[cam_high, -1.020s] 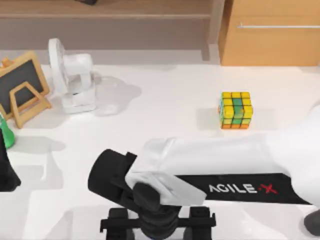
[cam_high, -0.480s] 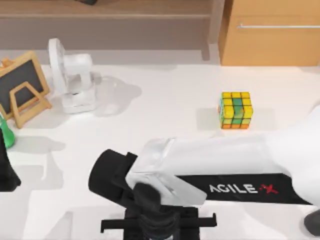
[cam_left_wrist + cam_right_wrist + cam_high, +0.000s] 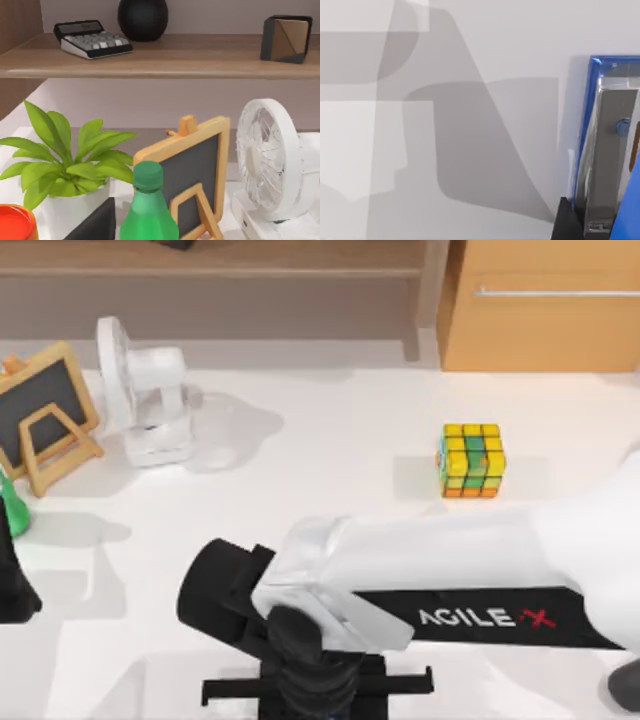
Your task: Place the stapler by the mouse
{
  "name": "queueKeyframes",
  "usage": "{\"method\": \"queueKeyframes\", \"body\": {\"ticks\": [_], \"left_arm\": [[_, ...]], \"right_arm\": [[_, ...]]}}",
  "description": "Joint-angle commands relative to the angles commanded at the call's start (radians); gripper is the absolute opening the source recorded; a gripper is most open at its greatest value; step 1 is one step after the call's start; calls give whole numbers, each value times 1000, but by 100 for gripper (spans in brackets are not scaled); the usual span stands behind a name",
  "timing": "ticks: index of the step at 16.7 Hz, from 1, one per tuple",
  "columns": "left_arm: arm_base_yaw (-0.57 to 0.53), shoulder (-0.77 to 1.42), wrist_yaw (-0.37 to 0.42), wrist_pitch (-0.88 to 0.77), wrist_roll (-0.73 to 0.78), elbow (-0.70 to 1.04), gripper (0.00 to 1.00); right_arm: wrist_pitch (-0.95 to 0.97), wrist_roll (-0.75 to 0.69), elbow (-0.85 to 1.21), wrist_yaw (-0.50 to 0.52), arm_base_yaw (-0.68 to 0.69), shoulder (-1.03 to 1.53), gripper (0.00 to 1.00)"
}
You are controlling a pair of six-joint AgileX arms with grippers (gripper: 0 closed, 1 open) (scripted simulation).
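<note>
The stapler [image 3: 607, 150] is a bright blue bar with a grey metal face, lying on the white table [image 3: 485, 55] in the right wrist view. A dark part of my right gripper sits right beside its near end. From above, my right arm [image 3: 450, 580] reaches in from the right along the front of the table. Its right gripper [image 3: 318, 698] points down at the front edge, hiding what lies under it. The mouse is partly in view at the front right corner. My left arm [image 3: 12, 580] stays parked at the left edge.
A colourful puzzle cube [image 3: 471, 460] stands right of centre. A white fan [image 3: 145, 390], a small chalkboard easel [image 3: 45, 415] and a green bottle [image 3: 148, 207] crowd the back left, with a potted plant [image 3: 65, 170] beside them. A shelf [image 3: 160, 55] and a wooden cabinet [image 3: 540, 305] line the back.
My right gripper has stayed at the table's front edge, but its finger blocks have moved closer together. The cube and left arm have stayed put.
</note>
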Motion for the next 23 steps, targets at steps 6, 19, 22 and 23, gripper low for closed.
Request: {"method": "queueKeyframes", "body": {"ticks": [6, 19, 22, 23], "left_arm": [[0, 0, 0, 0, 0, 0, 100], [0, 0, 0, 0, 0, 0, 100], [0, 0, 0, 0, 0, 0, 100], [0, 0, 0, 0, 0, 0, 100]], "right_arm": [[-86, -10, 39, 7, -3, -50, 0], [-135, -203, 119, -10, -232, -173, 0], [-131, -401, 120, -25, -465, -220, 0], [-128, -474, 113, -29, -545, -227, 0]]}}
